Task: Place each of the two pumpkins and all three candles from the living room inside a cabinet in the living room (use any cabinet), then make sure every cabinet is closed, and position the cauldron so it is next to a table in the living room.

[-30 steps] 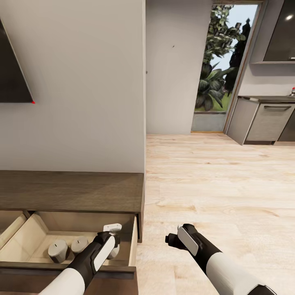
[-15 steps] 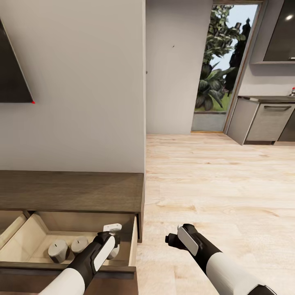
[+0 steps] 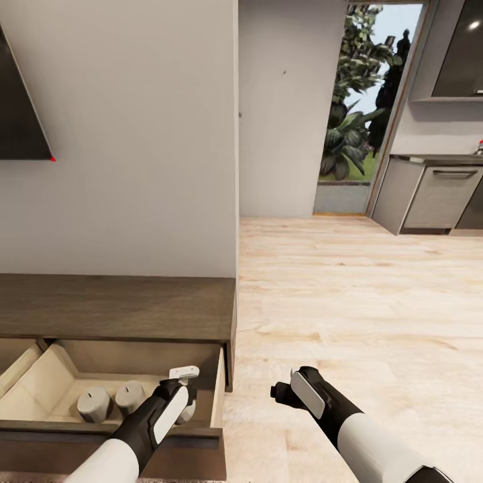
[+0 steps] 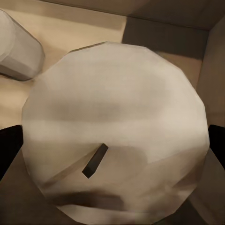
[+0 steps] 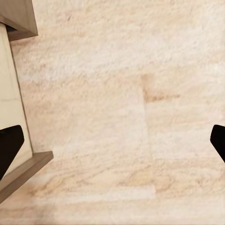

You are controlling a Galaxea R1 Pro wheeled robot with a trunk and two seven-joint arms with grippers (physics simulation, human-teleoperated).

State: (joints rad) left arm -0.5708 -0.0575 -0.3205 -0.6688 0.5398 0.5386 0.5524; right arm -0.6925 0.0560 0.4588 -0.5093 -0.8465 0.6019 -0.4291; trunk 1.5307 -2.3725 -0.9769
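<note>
Pale plank flooring [image 3: 349,302] spreads from your base toward the kitchen, and the job sits at about 8 o'clock: the dark-brown cabinet [image 3: 121,308] with its right drawer [image 3: 217,396] pulled out.

Nearest you, the left gripper [image 3: 182,396] reaches down into that drawer. Its wrist camera looks straight onto the flat top of a third candle [image 4: 115,131], wick near centre, with a dark fingertip [image 4: 9,150] at each side edge. The fingers bracket the candle, but you cannot tell whether they press it or stand just off it. Judging by the drawer floor showing around it, the candle is at or close to rest. Spread the fingers fully, then lift straight up so no pad drags it over, and keep clear of the drawer's right wall.

Just left of it, at 9 o'clock, two candles [image 3: 92,404] stand upright, touching or nearly so. Avoid sweeping the forearm toward them.

At 4 o'clock the right gripper [image 3: 276,391] hangs over bare floor, fingers spread wide and empty.

Farther off, the wall sits behind the cabinet top. Closing the drawer looks like the next job.
</note>
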